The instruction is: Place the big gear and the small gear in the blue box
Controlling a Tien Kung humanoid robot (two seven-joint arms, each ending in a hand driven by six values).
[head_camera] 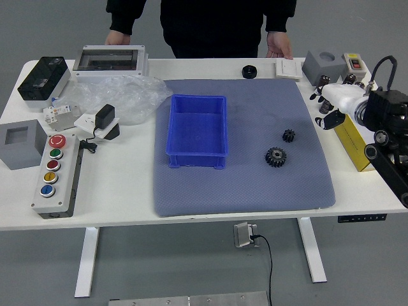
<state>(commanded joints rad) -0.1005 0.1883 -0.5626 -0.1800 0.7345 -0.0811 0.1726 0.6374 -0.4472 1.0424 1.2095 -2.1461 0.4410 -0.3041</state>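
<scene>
Right hand (349, 101) over the table's right side, fingers loosely spread, holding nothing. Small black toothed plastic-looking gear (289, 135) lies on the blue-grey mat (248, 194), left of the hand and closer to the near edge. Big black toothed gear (275, 157) is just beside it, further left and nearer still. Both apart from hand. Open-topped blue plastic box (197, 131) sits left of both gears, same mat. Person's two hands (279, 46) at the far edge.
</scene>
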